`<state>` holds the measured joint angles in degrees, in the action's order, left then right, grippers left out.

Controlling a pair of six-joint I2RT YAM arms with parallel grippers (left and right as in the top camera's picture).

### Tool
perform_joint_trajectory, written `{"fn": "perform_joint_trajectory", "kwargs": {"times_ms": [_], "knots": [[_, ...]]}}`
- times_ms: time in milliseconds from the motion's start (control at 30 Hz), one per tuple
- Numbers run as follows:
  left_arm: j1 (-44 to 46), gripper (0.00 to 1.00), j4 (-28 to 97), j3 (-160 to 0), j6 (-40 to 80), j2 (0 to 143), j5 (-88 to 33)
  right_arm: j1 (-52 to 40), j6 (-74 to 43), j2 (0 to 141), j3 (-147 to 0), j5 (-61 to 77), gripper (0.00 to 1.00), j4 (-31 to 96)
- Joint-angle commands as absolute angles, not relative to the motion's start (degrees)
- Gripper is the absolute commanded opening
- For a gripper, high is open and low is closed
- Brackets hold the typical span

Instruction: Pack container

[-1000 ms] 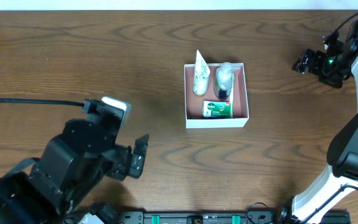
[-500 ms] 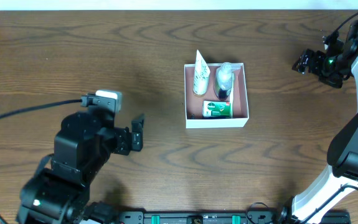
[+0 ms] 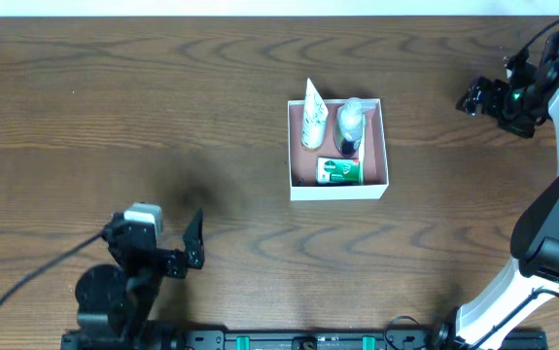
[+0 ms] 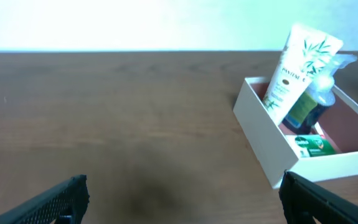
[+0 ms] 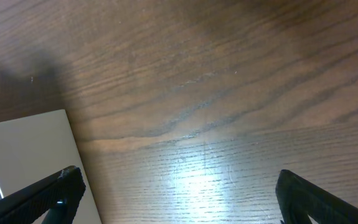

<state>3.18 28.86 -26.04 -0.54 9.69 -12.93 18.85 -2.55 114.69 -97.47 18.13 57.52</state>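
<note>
The container (image 3: 337,191), a square shallow white-walled box with a pink-brown inside, sits mid-table. In it a white tube (image 3: 312,115) leans over the back-left wall, a clear bottle (image 3: 350,124) lies beside it, and a small green packet (image 3: 339,170) lies at the front. My left gripper (image 3: 193,243) is open and empty near the table's front left, far from the box. The left wrist view shows the container (image 4: 259,134), tube (image 4: 294,68), bottle (image 4: 315,93) and packet (image 4: 315,146) ahead-right of the open left gripper (image 4: 182,202). My right gripper (image 3: 471,97) is open and empty at the far right.
Brown wood table (image 3: 114,97) all round. In the right wrist view the open right gripper (image 5: 179,199) hangs over bare wood, with a flat pale surface (image 5: 23,149) at the lower left that I cannot identify. The right arm's base (image 3: 512,301) stands at the front right.
My left arm has pulled back toward the table's front left, away from the container. The right arm and the box contents have not moved.
</note>
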Motion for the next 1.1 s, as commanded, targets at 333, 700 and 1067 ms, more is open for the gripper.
{"fn": "perform_joint_trajectory", "kwargs": {"times_ms": [333,700,1067], "knots": [[-0.51,0.98,10.81,-12.43,-6.87,0.1,-15.84,19.14,-2.09,114.61,-98.52,18.17,0.99,57.43],[-2.2,0.98,0.27,-4.62,-6.85,0.1,-15.84,19.11,-2.09,114.61,-98.52,18.17,0.99,57.43],[-2.17,0.98,-3.44,-0.23,-6.83,0.08,-15.86,19.11,-2.09,114.61,-98.52,18.17,0.99,57.43]]}}
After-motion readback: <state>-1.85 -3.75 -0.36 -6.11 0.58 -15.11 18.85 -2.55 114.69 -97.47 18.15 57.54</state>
